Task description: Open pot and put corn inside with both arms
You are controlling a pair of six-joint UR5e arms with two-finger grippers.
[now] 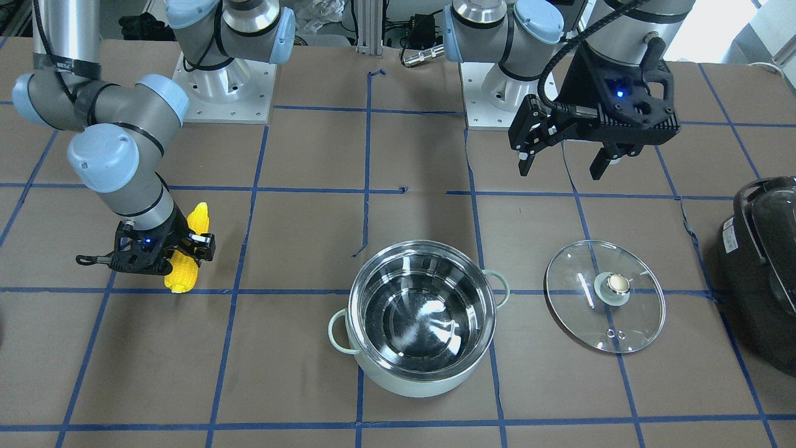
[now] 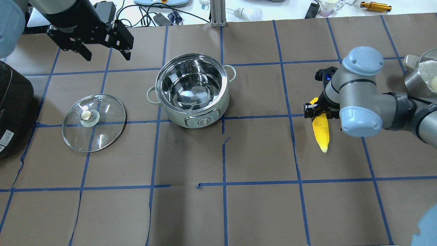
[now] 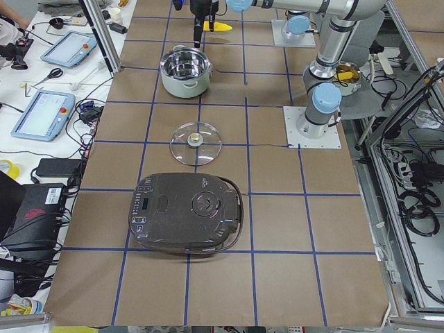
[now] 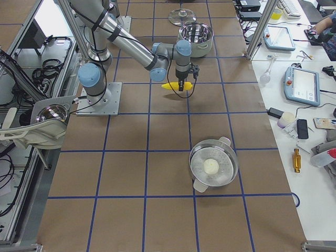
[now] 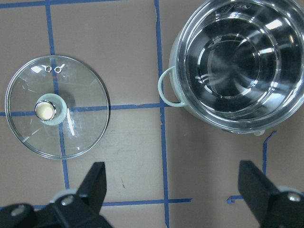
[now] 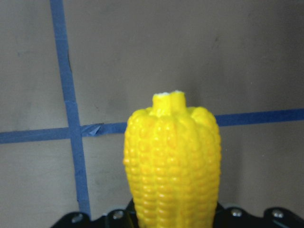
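Near the middle of the table, the pale mint-green pot stands upright and uncovered, its shiny steel interior bare and its two loop handles out to the sides. Its clear glass lid lies flat on the table beside it, on the robot's left, knob up and apart from the pot.

Well off to the robot's right, the yellow corn cob sits in the right gripper, whose fingers are clamped across the cob's thicker half. The tapered tip points back toward the robot's base. I cannot tell whether the cob is clear of the table. The right wrist view looks along the ridged kernels to a pale stub at the cob's end, with brown table and blue tape lines beyond.

The left gripper hangs above the table with its fingers spread wide and nothing between them. It is beyond the lid and to the left of the pot in the overhead view.

At the table's left end rests a large black multicooker with its cover down. Toward the right end stands a steel pan with a white round lump inside.
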